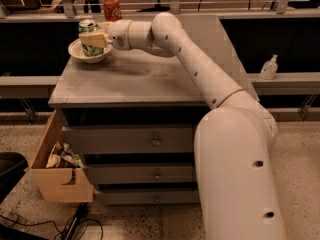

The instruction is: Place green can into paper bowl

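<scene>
The green can (88, 27) stands upright in the cream paper bowl (75, 52) at the far left corner of the grey cabinet top (135, 79). Its lower end sits inside the bowl's rim; I cannot tell whether it rests on the bowl's floor. My gripper (94, 38) reaches in from the right at the end of the long white arm and is opening around the can's middle. A pale finger (98, 38) lies across the can's front.
A red-orange soda can (111, 7) stands just behind the arm's wrist at the back edge. A cardboard box (56, 176) with crumpled wrappers sits on the floor at the cabinet's left. A small pump bottle (269, 67) stands on the ledge at right.
</scene>
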You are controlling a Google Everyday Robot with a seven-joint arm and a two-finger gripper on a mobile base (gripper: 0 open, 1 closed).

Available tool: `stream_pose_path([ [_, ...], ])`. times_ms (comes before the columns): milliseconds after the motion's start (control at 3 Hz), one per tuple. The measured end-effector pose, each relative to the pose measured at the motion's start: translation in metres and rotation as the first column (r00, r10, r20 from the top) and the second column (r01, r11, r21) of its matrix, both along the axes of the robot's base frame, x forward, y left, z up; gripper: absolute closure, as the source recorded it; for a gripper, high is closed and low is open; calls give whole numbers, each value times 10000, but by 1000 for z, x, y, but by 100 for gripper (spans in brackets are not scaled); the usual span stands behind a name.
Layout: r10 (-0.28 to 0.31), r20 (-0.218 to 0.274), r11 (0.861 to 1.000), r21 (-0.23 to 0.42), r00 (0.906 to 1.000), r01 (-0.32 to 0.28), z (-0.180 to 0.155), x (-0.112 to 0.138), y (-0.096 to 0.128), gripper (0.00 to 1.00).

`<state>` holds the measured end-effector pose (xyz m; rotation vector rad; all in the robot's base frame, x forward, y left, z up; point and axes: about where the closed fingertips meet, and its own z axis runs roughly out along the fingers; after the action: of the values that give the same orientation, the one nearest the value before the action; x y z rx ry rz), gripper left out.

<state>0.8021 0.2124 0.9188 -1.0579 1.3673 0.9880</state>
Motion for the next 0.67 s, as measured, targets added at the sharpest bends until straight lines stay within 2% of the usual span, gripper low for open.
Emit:
stream_pose_path([
  [333,54,-8,10000,-2,10000,-54,0,-1,4,70],
  [667,102,-20,9999,0,9999,-102,-1,-2,7,47],
])
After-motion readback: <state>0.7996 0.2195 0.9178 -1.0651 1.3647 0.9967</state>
